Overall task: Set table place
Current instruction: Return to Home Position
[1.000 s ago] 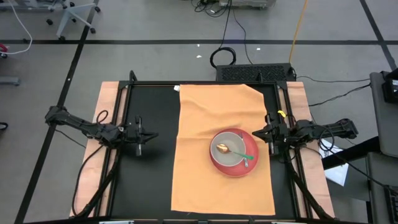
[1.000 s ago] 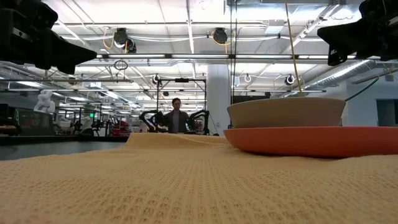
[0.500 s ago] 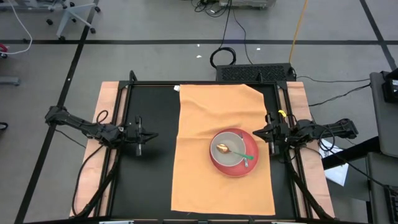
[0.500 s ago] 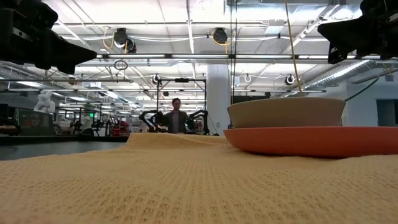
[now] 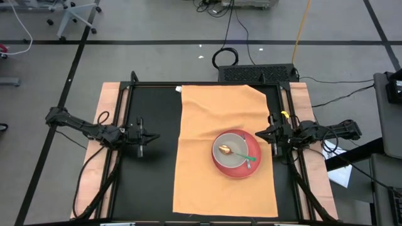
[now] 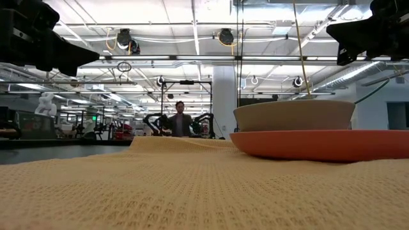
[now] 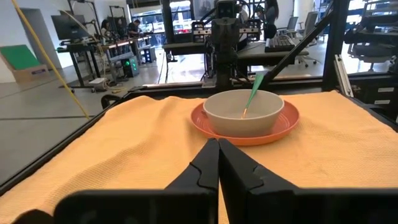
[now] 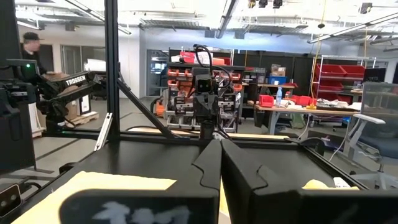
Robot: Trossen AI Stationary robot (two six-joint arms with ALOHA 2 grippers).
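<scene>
Mat (image 5: 210, 119) lies centre-right on your table (image 5: 157, 182), plate (image 5: 221, 168) and bowl (image 5: 239, 142) on its right half. From above you see the spoon (image 5: 233, 152) inside; the low view hides it. Left gripper (image 5: 156, 136) hangs left of the mat, right gripper (image 5: 258, 134) at its right edge, both closed, empty.

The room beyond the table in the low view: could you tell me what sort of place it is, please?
Probably a robotics lab or workshop: exposed ceiling ducts, a person beside other robot arms, and red storage bins in the right wrist view.
</scene>
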